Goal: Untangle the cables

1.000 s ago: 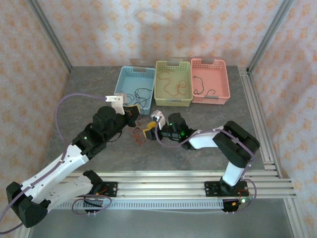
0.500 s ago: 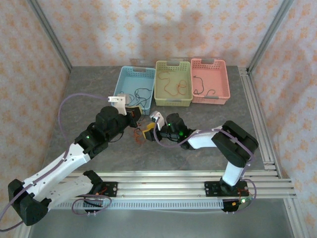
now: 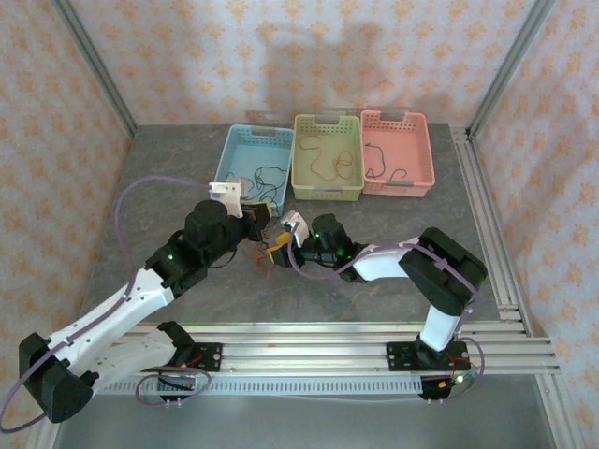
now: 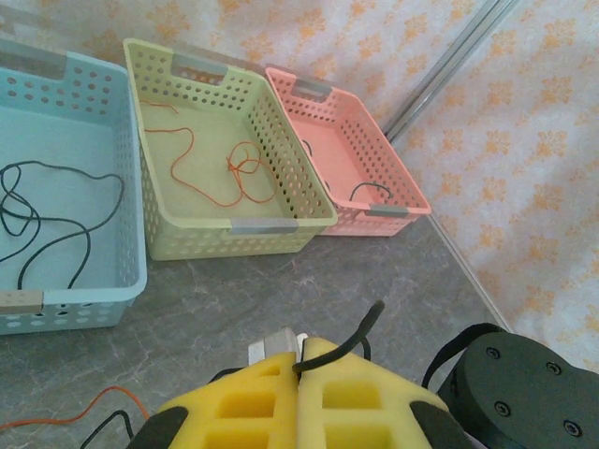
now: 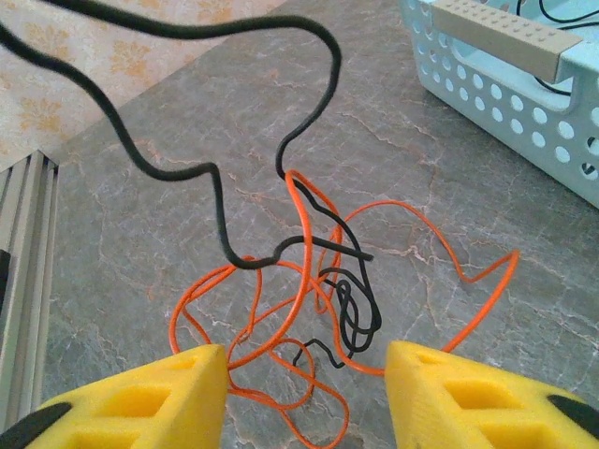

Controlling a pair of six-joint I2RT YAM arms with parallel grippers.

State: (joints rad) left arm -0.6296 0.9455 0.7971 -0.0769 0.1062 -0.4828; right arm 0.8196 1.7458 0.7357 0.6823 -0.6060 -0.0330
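- Grey marbled table (image 3: 387,291): it fills the middle of the overhead view. Three perforated plastic baskets stand in a row along its upper edge: a light blue basket (image 3: 234,154), a yellow-green basket (image 3: 327,194) and a pink basket (image 3: 397,187). In the left wrist view each one holds a loose wire: black in the blue, orange in the yellow-green, black in the pink.
- Left hand (image 4: 299,374): its yellow foam pads are pressed together at the bottom centre of its wrist view. They pinch a thin black cable (image 4: 363,323) that pokes up from between them. Over the last second this arm has crept to the right in the overhead view, towards the blue basket's lower corner. That looks like the pinched strand being drawn away from the knot.
- Right hand (image 5: 307,367): its pads stand apart at the lower left and lower right of its wrist view, with nothing between them. It has edged slightly left and hovers over the tangle, probably lining up to pin or pick the orange strand.
- Tangle (image 3: 260,254): it lies just left of centre in the overhead view, on the table by the two hands. A thin orange cable (image 5: 412,220) loops across the table, and the black one threads through it, then rises to the upper left. The two are still interlocked.
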